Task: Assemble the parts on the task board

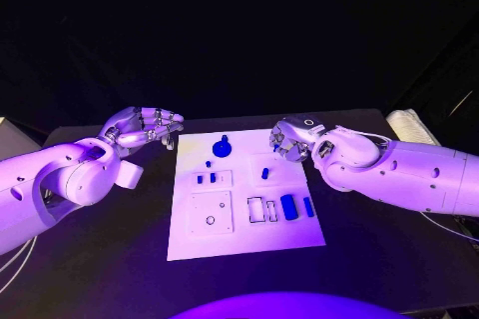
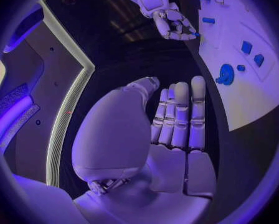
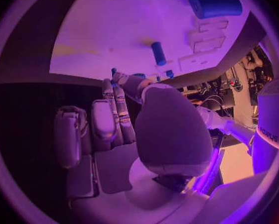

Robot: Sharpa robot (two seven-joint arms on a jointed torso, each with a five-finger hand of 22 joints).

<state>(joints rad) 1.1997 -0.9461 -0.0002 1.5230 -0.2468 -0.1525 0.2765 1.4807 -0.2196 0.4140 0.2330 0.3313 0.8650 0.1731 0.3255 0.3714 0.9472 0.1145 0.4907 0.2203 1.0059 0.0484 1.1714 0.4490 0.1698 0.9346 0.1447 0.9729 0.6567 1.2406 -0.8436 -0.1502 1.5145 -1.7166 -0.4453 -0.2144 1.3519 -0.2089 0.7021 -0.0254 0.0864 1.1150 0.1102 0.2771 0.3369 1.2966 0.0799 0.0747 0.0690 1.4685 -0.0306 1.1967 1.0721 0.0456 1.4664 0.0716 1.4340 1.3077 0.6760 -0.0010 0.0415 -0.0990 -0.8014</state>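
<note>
Surface (image 1: 120,263): black, carries the items.
Pale stacked object (image 1: 411,125): at the surface's far right corner, identity unclear.

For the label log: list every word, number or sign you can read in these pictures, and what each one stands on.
No text reads with certainty.
Lettering on a white robot arm part in the right wrist view: too blurred to read.
The task board and its blue parts: no readable markings.

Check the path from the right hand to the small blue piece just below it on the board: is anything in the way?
Nothing visible blocks it. The right hand hovers over the task board's far right corner holding another small blue piece, and the small blue piece sits on a raised white plate just nearer the robot. The round blue part sits off to the side, toward the left hand.
</note>
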